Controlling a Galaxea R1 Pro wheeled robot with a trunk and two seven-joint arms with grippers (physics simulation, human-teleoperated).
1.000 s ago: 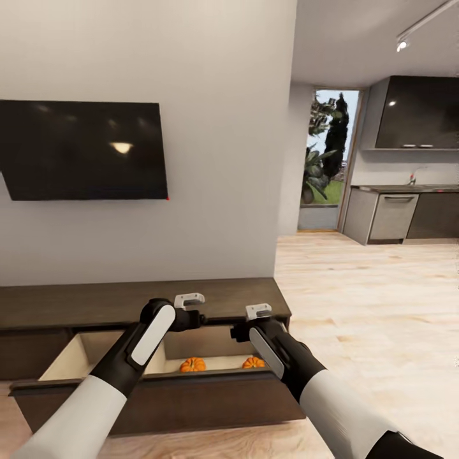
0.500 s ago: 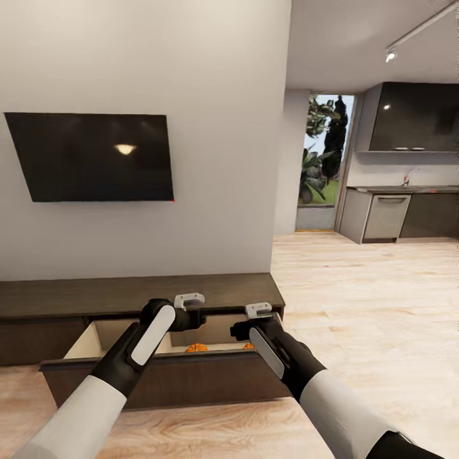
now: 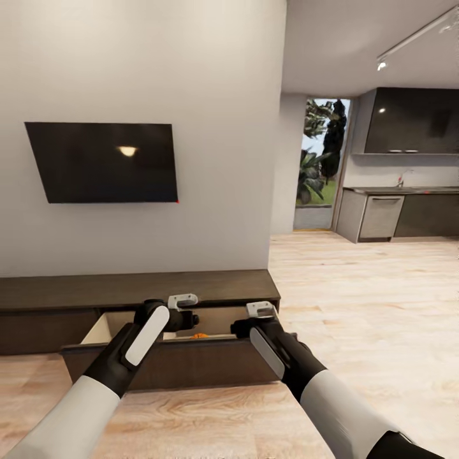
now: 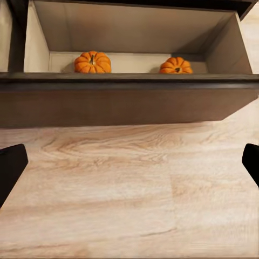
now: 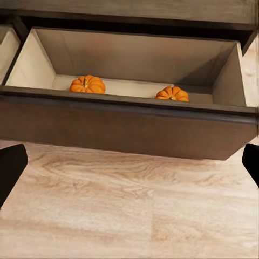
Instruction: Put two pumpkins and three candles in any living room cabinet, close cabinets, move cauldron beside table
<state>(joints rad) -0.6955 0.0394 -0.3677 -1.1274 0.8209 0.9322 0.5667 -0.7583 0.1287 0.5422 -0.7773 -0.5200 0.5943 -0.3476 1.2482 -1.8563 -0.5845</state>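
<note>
The long dark brown cabinet (image 3: 127, 290) stands against the wall with one drawer (image 3: 178, 364) pulled out. Two orange pumpkins lie at the drawer's back: the flatter one (image 4: 93, 62) (image 5: 87, 84) and the other pumpkin (image 4: 176, 66) (image 5: 172, 94). One pumpkin (image 3: 200, 335) peeks over the drawer front in the head view. My left gripper (image 3: 189, 319) (image 4: 129, 167) and right gripper (image 3: 238, 329) (image 5: 129, 167) hang open over the floor in front of the drawer, holding nothing. The candles, cauldron and table are out of view.
A black TV (image 3: 105, 162) hangs on the wall above the cabinet. Light wood floor (image 3: 370, 299) stretches to the right toward a glass door (image 3: 315, 169) and the dark kitchen units (image 3: 395, 213).
The whole view has drawn back from the cabinet and turned a little, so the camera moved. The drawer stays open with both pumpkins inside. Both arms keep about the same pose.
</note>
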